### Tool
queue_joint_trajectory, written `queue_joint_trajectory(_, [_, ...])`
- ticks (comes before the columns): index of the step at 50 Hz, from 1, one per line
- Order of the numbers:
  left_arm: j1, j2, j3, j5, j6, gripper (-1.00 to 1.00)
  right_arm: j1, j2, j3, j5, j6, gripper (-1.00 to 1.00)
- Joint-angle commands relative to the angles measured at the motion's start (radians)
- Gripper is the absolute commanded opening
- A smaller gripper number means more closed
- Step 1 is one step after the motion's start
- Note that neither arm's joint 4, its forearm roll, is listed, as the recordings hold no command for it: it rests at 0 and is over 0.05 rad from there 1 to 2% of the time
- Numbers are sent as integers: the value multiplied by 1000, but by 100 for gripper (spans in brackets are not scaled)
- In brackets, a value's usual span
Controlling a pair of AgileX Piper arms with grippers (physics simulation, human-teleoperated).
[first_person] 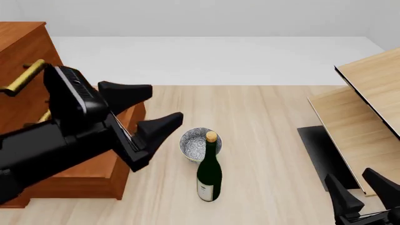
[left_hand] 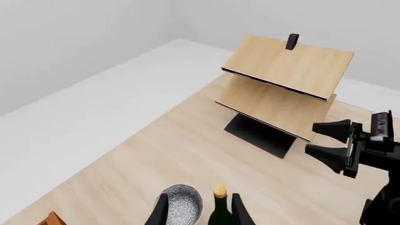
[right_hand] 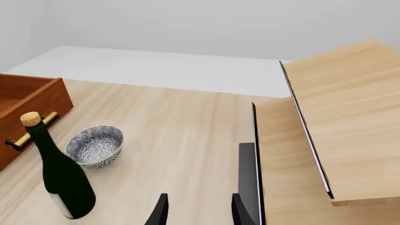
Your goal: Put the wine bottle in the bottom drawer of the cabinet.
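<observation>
Glass wine bottle (first_person: 209, 174), cork-topped, upright beside round speckled bowl (first_person: 196, 145).

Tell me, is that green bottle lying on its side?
No, the bottle stands upright on the table, cork on top, right beside the bowl.

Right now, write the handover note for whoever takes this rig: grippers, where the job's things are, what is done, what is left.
Left gripper: open, empty, raised in front of the reddish-brown wooden cabinet, left of the bottle.
Right gripper: open, empty, low at the near right by the pale light-wood furniture.
Tall dark green glass wine bottle: upright on the table, corked, just in front of the speckled grey bowl; not held.
Deep bottom drawer: already pulled open; no contents visible.
Done: drawer opened.
Left: grasp the bottle, carry it over and put it in the drawer.
</observation>
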Motion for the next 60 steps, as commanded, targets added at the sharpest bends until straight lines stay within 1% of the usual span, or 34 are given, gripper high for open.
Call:
queue_joint_trajectory(1, [-49, 79, -19, -56, 4, 100, 1, -12, 0, 13, 1, 100])
queue_joint_trajectory(8, [-63, 135, -25, -91, 12, 100, 2, -6, 0, 8, 1, 100])
queue_joint_trajectory(10, [-75, 155, -27, -102, 0, 100, 3, -3, 0, 7, 2, 100])
queue_joint_trajectory(16, [-88, 205, -19, -143, -1, 100, 4, -6, 0, 10, 2, 100])
queue_joint_trajectory(21, [-92, 232, -21, -166, -18, 100, 4, 0, 0, 5, 3, 100])
queue_joint_trajectory(29, [-86, 287, 0, -222, -26, 100, 5, 0, 0, 8, 6, 100])
queue_joint_trajectory(32, [-80, 302, 11, -242, -37, 100, 6, 4, 0, 5, 7, 100])
queue_joint_trajectory(37, [-76, 326, 29, -273, -35, 100, 6, 4, 0, 7, 8, 100])
queue_joint_trajectory(60, [-75, 393, 62, -340, -48, 100, 5, 8, 0, 6, 4, 100])
